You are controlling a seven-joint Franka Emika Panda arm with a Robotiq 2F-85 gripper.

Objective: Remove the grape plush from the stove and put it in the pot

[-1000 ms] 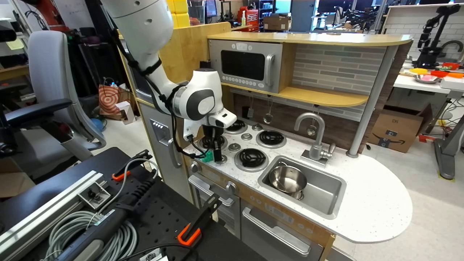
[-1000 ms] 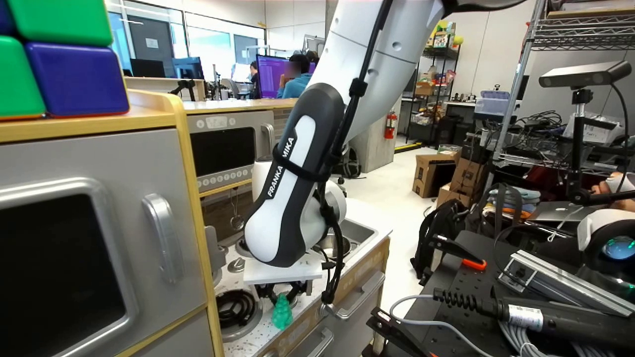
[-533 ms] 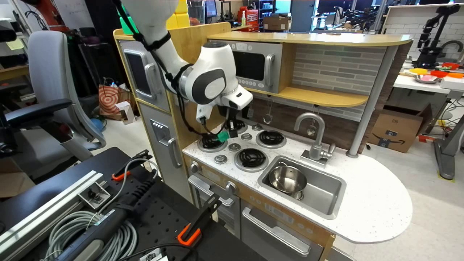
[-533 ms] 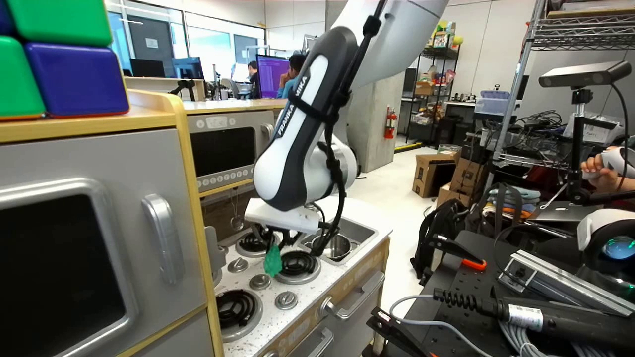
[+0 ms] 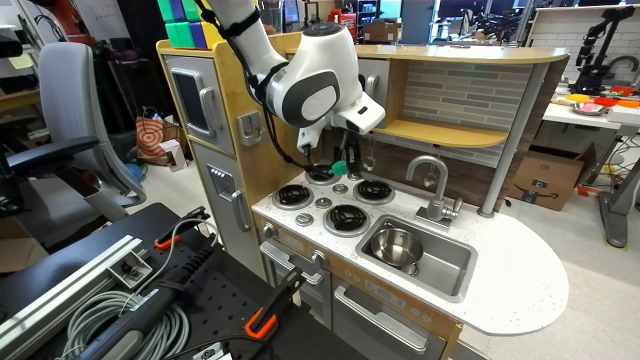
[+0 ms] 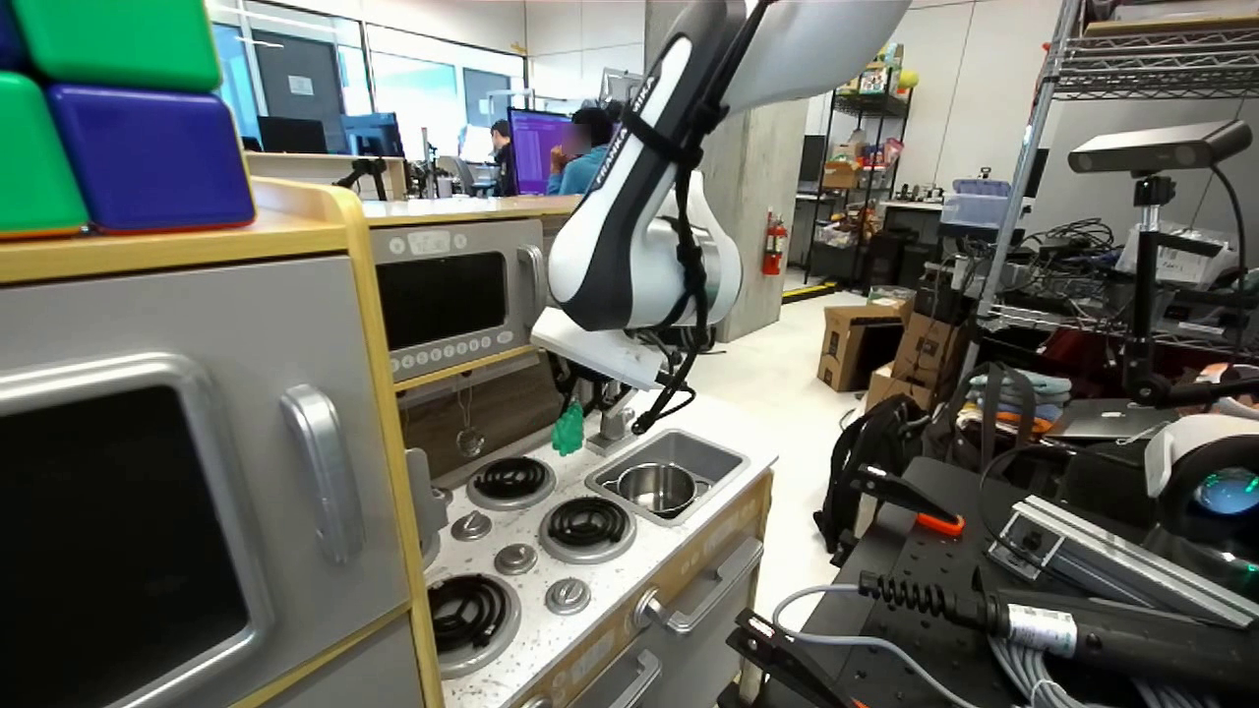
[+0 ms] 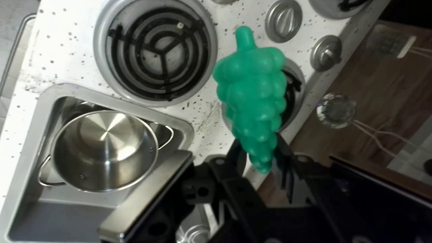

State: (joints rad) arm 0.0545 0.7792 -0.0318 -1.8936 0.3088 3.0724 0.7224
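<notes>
Wrist view shows your black two-fingered end effector (image 7: 259,153) gripping the bright green, lumpy, cone-shaped grape plush (image 7: 251,91) by its narrow tip; the wide body and stem project forward, unsupported. In both exterior views, the plush hangs in the air above the white speckled tabletop (image 5: 520,270), clear of the black, round-coiled stove (image 6: 587,521). Its destination, the small round shiny steel pot (image 7: 106,155), rests mouth up inside the rectangular grey sink basin (image 7: 67,221), well apart from the plush. Treat the grape plush as light and not fragile. Its glossy surface suggests a smooth, somewhat yielding skin that may slip; stiffness cannot be confirmed from these views. Because the hold covers only the tapered end, expect the body to pivot or swing under abrupt motion, or the tip to squeeze out if contact is poor. If a regrasp becomes necessary, take hold across the broad middle, where contact should be greater. Otherwise, maintain grip force, travel smoothly toward the pot, keep clear of the curved grey metal faucet (image 5: 437,205), lower stem first, and release only once the wide body is inside the rim.
</notes>
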